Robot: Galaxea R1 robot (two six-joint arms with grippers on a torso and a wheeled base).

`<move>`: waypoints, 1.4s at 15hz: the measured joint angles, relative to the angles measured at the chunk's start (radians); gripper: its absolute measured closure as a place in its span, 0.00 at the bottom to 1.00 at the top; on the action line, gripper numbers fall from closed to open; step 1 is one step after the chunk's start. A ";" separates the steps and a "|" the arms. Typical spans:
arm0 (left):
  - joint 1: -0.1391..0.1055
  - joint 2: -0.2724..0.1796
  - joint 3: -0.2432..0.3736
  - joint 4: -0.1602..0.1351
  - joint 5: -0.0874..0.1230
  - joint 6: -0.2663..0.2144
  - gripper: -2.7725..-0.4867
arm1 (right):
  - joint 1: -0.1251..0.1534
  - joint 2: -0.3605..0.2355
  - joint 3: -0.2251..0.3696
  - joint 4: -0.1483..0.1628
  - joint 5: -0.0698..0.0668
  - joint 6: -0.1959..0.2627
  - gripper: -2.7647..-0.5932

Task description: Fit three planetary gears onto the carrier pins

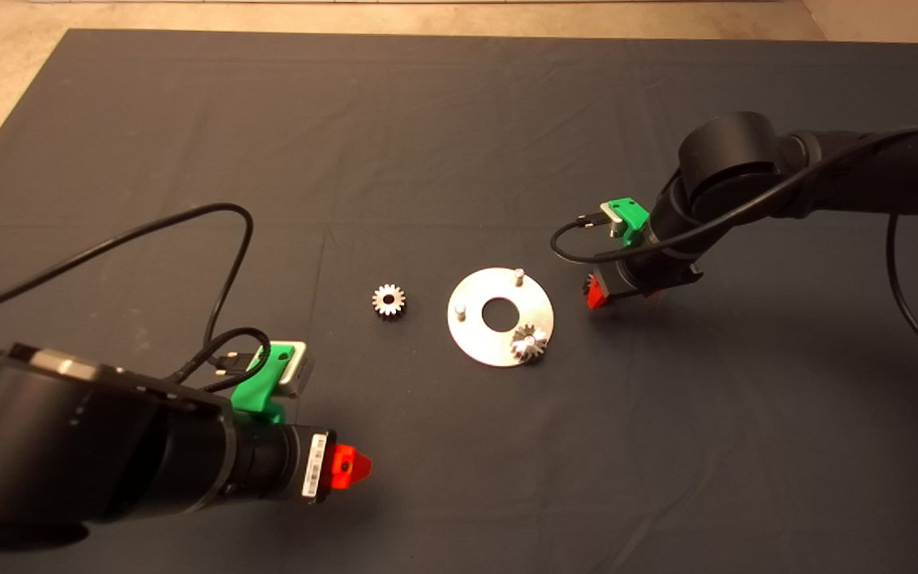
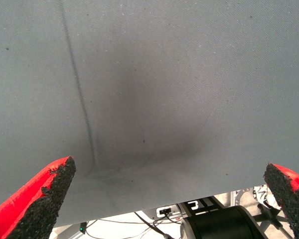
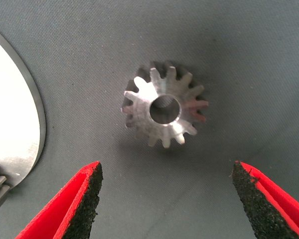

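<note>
The shiny carrier disc [image 1: 481, 343] lies mid-mat. Two of its pins [image 1: 519, 276] [image 1: 460, 312] stand bare; one planetary gear [image 1: 530, 343] sits on the third. A second gear [image 1: 388, 300] lies flat on the mat left of the disc. My right gripper [image 1: 596, 291] hovers just right of the disc, open, over the third gear [image 3: 164, 110], which lies flat on the mat between and ahead of its fingertips [image 3: 84, 199], untouched. The disc's rim [image 3: 20, 124] shows beside it. My left gripper [image 1: 351, 468] is open and empty over bare mat [image 2: 154, 99], near the front left.
The left arm's black cable [image 1: 220, 239] loops over the mat left of the loose gear. The right arm's cable [image 1: 570, 251] hangs near the disc's right side. The mat's edge and floor equipment [image 2: 214, 219] show in the left wrist view.
</note>
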 joint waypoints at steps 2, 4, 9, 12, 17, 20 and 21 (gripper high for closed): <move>0.000 0.000 0.000 0.000 0.000 0.000 0.01 | -0.009 0.006 -0.015 -0.002 0.000 -0.004 0.39; 0.000 0.000 0.000 0.000 0.000 0.000 0.01 | -0.018 0.014 -0.034 -0.003 0.000 -0.012 0.39; 0.000 0.000 0.000 0.000 0.000 0.000 0.01 | -0.025 0.032 -0.068 -0.004 0.000 -0.023 0.39; 0.000 0.000 0.000 0.000 0.000 0.000 0.01 | -0.025 0.038 -0.088 -0.005 0.000 -0.027 0.39; 0.000 0.000 0.000 0.000 0.000 0.000 0.01 | -0.025 0.045 -0.113 -0.005 0.000 -0.041 0.39; 0.000 0.000 0.000 0.000 0.000 0.000 0.01 | -0.025 0.045 -0.126 -0.006 0.000 -0.049 0.39; 0.000 0.000 0.000 0.000 0.000 0.000 0.01 | -0.025 0.045 -0.127 -0.006 0.000 -0.052 0.39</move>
